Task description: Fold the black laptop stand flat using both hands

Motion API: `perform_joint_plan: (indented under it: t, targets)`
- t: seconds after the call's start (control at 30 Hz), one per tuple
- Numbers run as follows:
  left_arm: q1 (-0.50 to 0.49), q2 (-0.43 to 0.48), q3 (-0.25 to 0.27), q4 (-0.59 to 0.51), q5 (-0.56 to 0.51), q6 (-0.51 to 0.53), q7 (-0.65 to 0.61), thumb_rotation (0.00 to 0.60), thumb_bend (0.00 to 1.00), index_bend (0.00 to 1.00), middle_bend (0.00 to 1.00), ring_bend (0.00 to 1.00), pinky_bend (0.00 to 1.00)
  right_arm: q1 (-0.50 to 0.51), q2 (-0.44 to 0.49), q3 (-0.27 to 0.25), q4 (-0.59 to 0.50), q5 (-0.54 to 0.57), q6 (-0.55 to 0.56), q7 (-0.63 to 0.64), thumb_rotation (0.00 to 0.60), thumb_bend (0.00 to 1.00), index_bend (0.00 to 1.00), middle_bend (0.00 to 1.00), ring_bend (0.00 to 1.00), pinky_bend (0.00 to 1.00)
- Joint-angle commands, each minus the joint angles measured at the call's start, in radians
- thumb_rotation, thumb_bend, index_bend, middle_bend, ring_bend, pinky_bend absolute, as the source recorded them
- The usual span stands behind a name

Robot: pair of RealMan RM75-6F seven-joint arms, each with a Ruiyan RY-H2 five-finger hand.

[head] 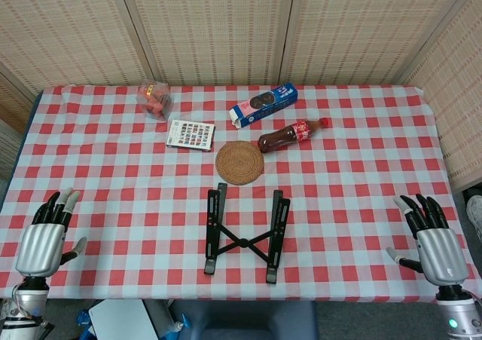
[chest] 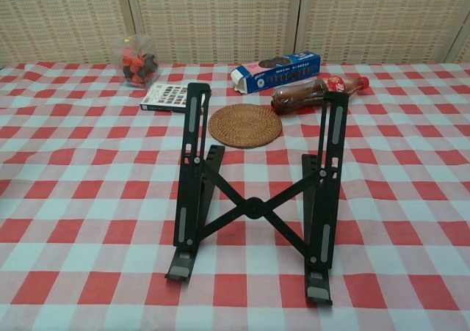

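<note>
Black laptop stand (chest: 253,206) stands unfolded, rails raised, mid-table.

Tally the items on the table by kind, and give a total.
Laptop stand: 1
Woven coaster: 1
Cola bottle, lying on its side: 1
Blue cookie box: 1
Card pack: 1
Clear bag of small pieces: 1
Total: 6
</note>
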State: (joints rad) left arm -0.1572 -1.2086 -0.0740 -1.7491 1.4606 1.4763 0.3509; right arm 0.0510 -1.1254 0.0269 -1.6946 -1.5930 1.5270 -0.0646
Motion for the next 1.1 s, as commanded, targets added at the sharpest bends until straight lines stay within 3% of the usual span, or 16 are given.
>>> perform_joint_plan:
  t: [0.03,0.37,0.57,0.7,0.83,1.1]
  targets:
    - [-0.002,0.001,0.002,-0.002,0.001,-0.003,0.004,0.6,0.23,0.0,0.0,0.04,0.15,0.001,0.003,-0.004,-0.011,0.001,-0.008,0.026,0.6,0.12,0.1,0.11,0.0,0.0]
    - [-0.006,0.001,0.003,-0.005,0.007,-0.007,0.002,0.6,0.23,0.0,0.0,0.05,0.15,0.039,0.006,-0.012,-0.046,0.026,-0.099,0.141,0.6,0.12,0.1,0.11,0.0,0.0]
    - [-0.034,0.007,-0.01,-0.002,0.01,-0.045,-0.076,0.6,0.23,0.0,0.0,0.06,0.15,0.076,-0.005,-0.015,-0.056,0.044,-0.176,0.201,0.6,0.1,0.1,0.1,0.0,0.0]
    - [-0.082,0.018,-0.036,0.004,0.003,-0.111,-0.194,0.6,0.23,0.01,0.0,0.09,0.15,0.105,-0.009,-0.016,-0.064,0.052,-0.229,0.277,0.6,0.05,0.08,0.09,0.0,0.0]
    - [-0.142,0.03,-0.067,0.014,-0.025,-0.207,-0.332,0.6,0.23,0.09,0.03,0.13,0.15,0.133,-0.021,-0.013,-0.067,0.061,-0.276,0.363,0.6,0.0,0.04,0.08,0.0,0.0]
    - [-0.279,0.049,-0.13,0.051,-0.062,-0.44,-0.773,0.6,0.23,0.13,0.08,0.16,0.16,0.2,-0.056,-0.008,-0.079,0.058,-0.374,0.576,0.6,0.0,0.0,0.06,0.0,0.0]
